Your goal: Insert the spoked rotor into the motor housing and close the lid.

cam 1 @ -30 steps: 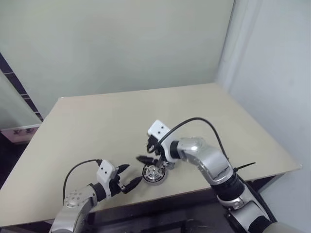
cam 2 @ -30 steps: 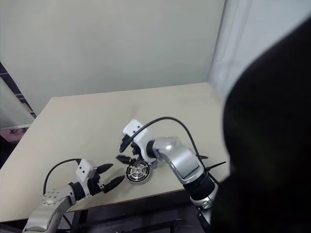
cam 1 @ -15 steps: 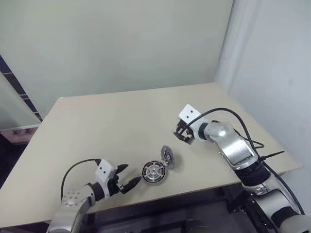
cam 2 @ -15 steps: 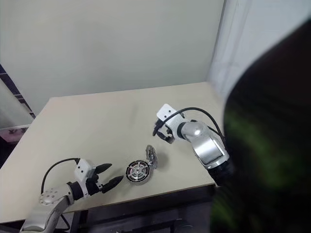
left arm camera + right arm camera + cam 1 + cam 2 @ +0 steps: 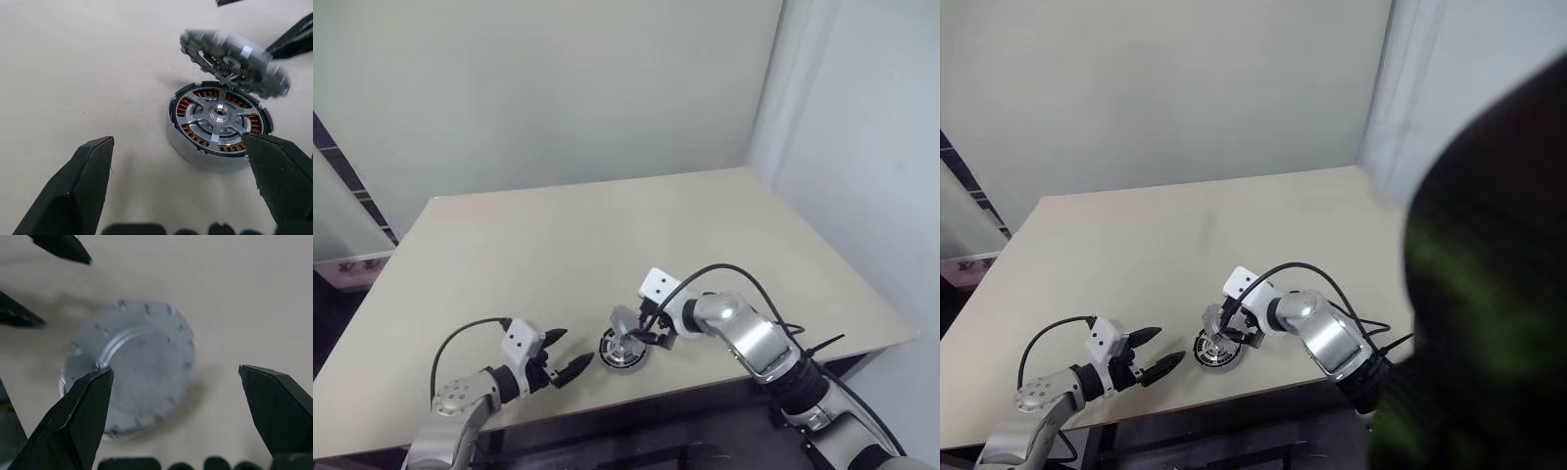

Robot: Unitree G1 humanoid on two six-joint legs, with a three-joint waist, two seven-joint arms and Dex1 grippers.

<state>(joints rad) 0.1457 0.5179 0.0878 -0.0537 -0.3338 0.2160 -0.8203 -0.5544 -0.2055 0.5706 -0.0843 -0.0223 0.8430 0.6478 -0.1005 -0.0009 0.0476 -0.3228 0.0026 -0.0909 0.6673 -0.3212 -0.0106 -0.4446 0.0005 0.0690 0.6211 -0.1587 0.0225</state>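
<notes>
The motor housing (image 5: 195, 152) sits on the table near its front edge (image 5: 622, 352). The spoked rotor (image 5: 218, 111) lies seated inside it, with copper windings showing between the spokes. The silvery lid (image 5: 234, 61) stands tilted over the housing's far rim (image 5: 625, 323), and in the right wrist view its flat face (image 5: 132, 367) is turned toward the camera. My right gripper (image 5: 641, 335) is open, right behind the lid, with one black finger (image 5: 293, 36) at the lid's edge. I cannot tell whether it touches. My left gripper (image 5: 563, 365) is open, a short way left of the housing.
The beige table (image 5: 558, 245) stretches away behind the parts, with its front edge close below the housing. A pale wall rises at the right. A black cable (image 5: 734, 274) loops over my right wrist.
My right gripper, which had swung up and to the right half a second ago, has come back down behind the lid. The lid has tipped left, over the housing. The left arm stayed put.
</notes>
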